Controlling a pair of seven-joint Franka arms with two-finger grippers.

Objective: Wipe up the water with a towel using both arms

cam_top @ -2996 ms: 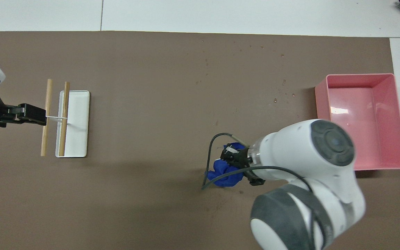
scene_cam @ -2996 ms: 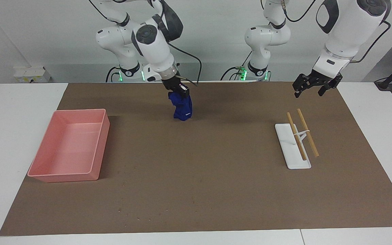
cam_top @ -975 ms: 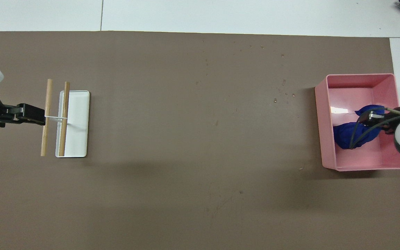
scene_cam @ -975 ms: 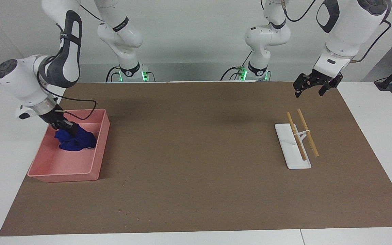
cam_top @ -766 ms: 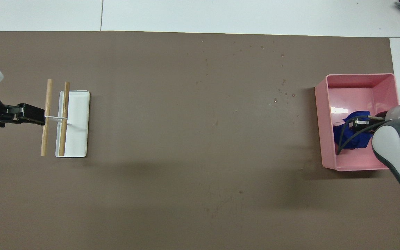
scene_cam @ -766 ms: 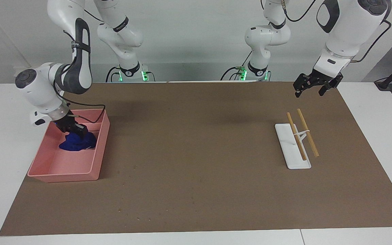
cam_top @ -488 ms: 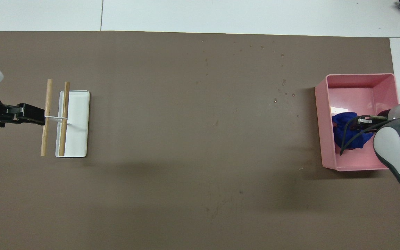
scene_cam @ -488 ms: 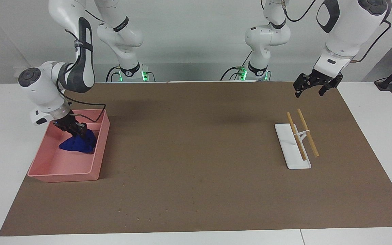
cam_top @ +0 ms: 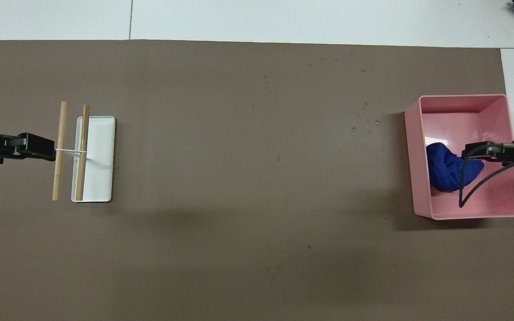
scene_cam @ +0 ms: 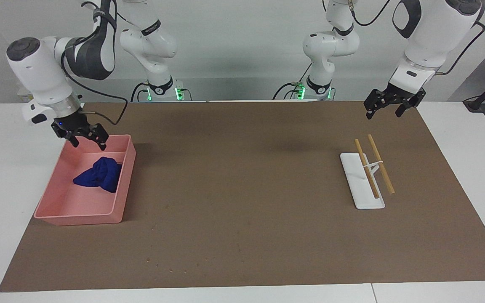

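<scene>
Item 1, right gripper: I read its fingers as spread wide apart, holding nothing. It hangs over the pink tray, clear of the cloth below. In the overhead view the right gripper shows only as a dark bar over the tray, and its arm is cut off at the frame edge.

Item 2, towel: a crumpled deep-blue cloth lying loose in the pink tray, against the tray wall that faces the middle of the table. In the overhead view the towel is partly crossed by the gripper and its black cable.

Item 3, left gripper: fingers parted, empty, waiting in the air over the brown mat, toward the left arm's end of the table from the pink tray. The overhead view shows the left gripper edge-on, so I cannot judge its opening from there.

Item 4, white stand with two wooden sticks: well apart from the pink tray, near the left arm's end of the table.

Item 5, water drops: small specks on the mat just beside the pink tray.

Item 6, writing: I can read no label or brand on anything.
</scene>
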